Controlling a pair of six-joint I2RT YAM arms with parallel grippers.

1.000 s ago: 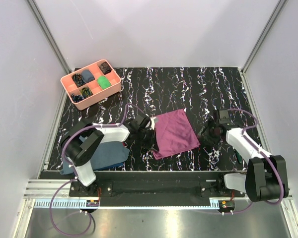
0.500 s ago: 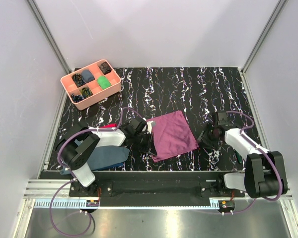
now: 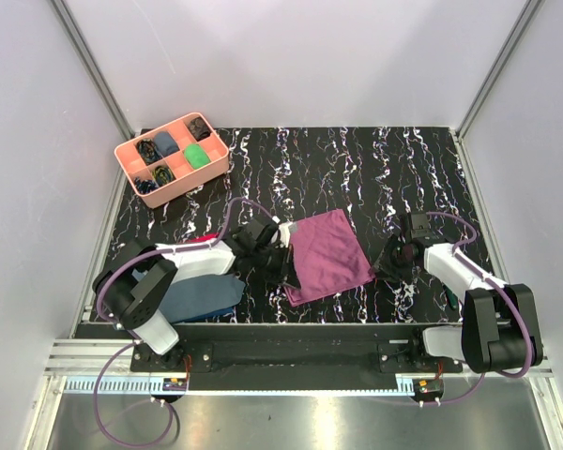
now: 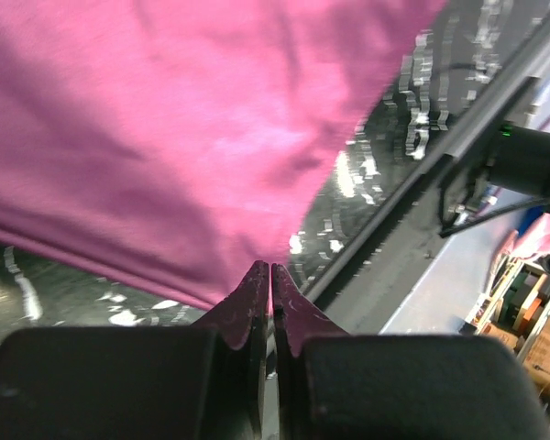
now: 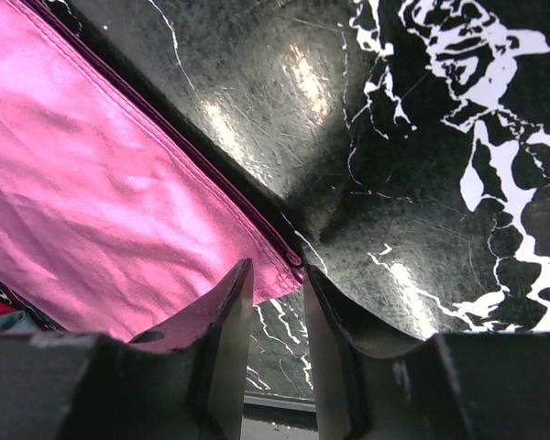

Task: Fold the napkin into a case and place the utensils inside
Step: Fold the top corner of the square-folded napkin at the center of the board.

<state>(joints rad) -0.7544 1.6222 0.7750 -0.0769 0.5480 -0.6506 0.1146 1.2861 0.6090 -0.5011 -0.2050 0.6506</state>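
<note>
Walls of white boxed the black veined tabletop. We saw the napkin by its near edge, square, skewed; left claw clenched empty above its hem, right claw parted astride its corner.

We see a black table veined with white marbling. At its far left corner sits a pink plastic compartment tray, turned at an angle to the table's edges. One compartment holds a bright green item, another a blue item, and the others small dark items we cannot make out. Near the table's front left lies a rumpled slate-blue cloth, with a sliver of a red cloth showing just beyond it.
</note>
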